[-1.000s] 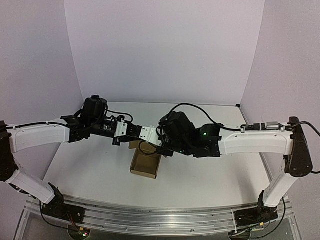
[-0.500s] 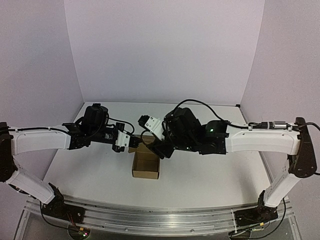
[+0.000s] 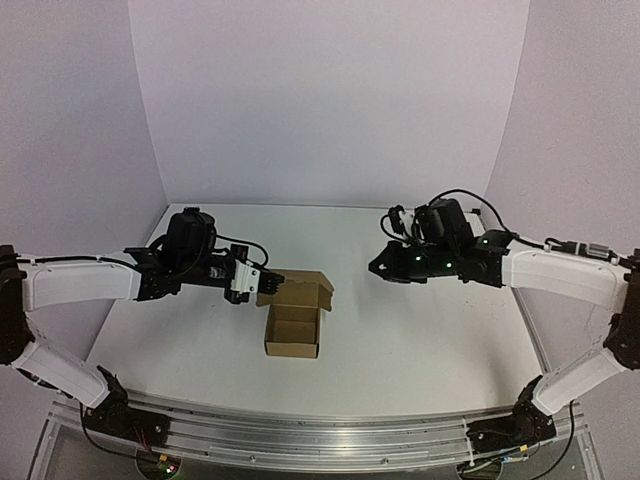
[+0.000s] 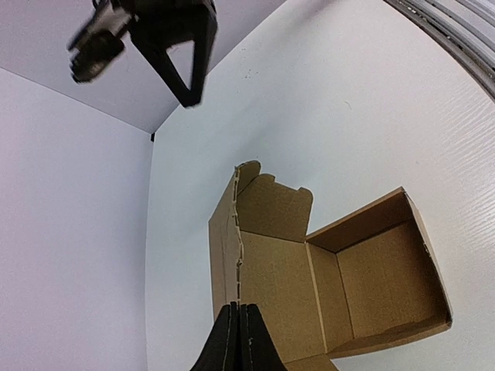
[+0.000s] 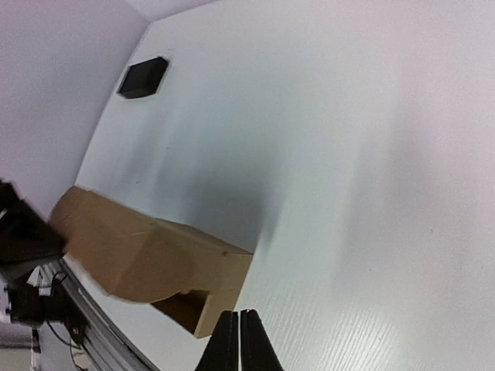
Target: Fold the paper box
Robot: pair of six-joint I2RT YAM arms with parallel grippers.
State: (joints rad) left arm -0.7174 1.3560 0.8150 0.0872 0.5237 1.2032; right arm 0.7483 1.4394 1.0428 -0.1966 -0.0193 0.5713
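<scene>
Two clenched grippers: left gripper (image 3: 256, 284) touches paper box (image 3: 293, 320) at its far-left lid edge (pinch unclear), right gripper (image 3: 376, 268) hangs empty well right of it.

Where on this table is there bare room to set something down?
Bare table lies between the box and the right gripper, and from the box to the near edge. Crowded: the box's far left corner, pinched by the left gripper.
</scene>
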